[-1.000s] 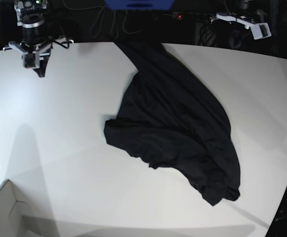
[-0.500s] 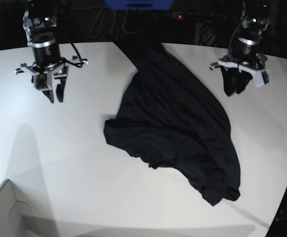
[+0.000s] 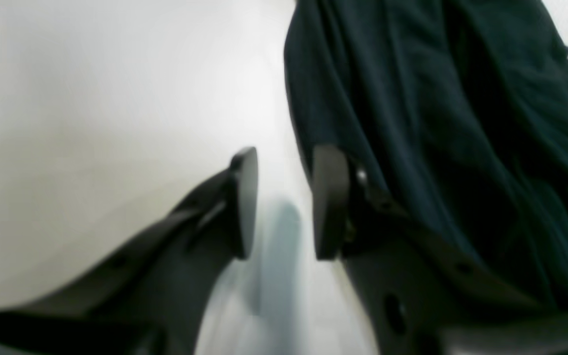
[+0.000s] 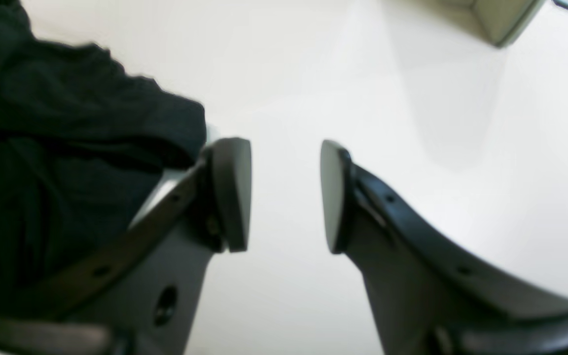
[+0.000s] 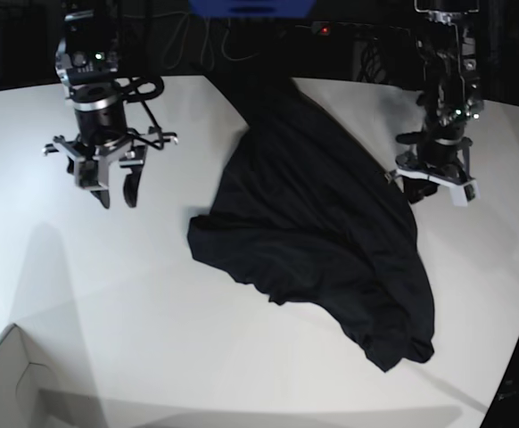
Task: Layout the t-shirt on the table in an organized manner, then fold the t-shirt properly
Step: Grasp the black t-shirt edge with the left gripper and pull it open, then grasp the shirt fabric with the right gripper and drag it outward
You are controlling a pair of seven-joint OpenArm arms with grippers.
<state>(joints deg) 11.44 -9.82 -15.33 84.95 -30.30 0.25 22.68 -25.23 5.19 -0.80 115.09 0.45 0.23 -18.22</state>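
The black t-shirt [image 5: 317,223] lies crumpled in a long heap across the middle of the white table [image 5: 108,285], one end trailing over the far edge. My right gripper [image 5: 117,194] hangs open over bare table to the left of the shirt. In the right wrist view it [image 4: 284,195] holds nothing, and the t-shirt [image 4: 42,148] lies just left of it. My left gripper [image 5: 417,192] stands open at the shirt's right edge. Through the left wrist camera it [image 3: 286,202] is empty, one finger over the edge of the t-shirt [image 3: 461,123].
A white box corner [image 5: 10,383] sits at the front left of the table and shows again in the right wrist view [image 4: 496,19]. Cables and a blue object [image 5: 251,7] lie behind the far edge. The table's curved edge [image 5: 518,357] runs down the right.
Both arms have come inward toward the shirt, the left one also down. Both grippers have gone from shut to open, and the right one has widened further.
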